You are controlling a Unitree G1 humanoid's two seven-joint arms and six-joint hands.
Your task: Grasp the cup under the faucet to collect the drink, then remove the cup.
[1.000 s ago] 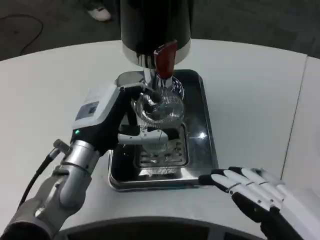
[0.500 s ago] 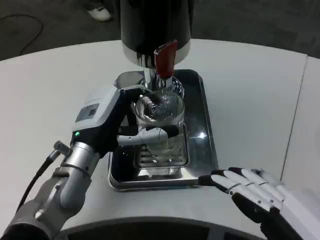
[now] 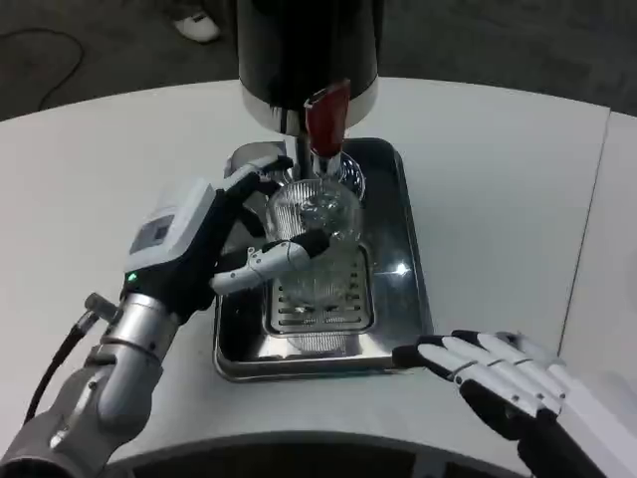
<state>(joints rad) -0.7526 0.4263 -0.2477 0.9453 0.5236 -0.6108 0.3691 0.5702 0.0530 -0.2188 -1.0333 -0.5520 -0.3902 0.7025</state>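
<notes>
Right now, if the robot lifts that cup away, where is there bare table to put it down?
Bare white table lies right of the steel tray, above the right hand. More lies left of the tray, beyond the left hand. It is crowded on the tray: cup, drip grate, and the dispenser overhead.

Counted: one clear ribbed glass cup (image 3: 317, 221); one black cylindrical drink dispenser (image 3: 307, 55) with one red tap lever (image 3: 326, 118); one shiny steel drip tray (image 3: 410, 274); one white round table (image 3: 498, 189); two white-and-black robot hands, left (image 3: 214, 239), right (image 3: 503, 383).
</notes>
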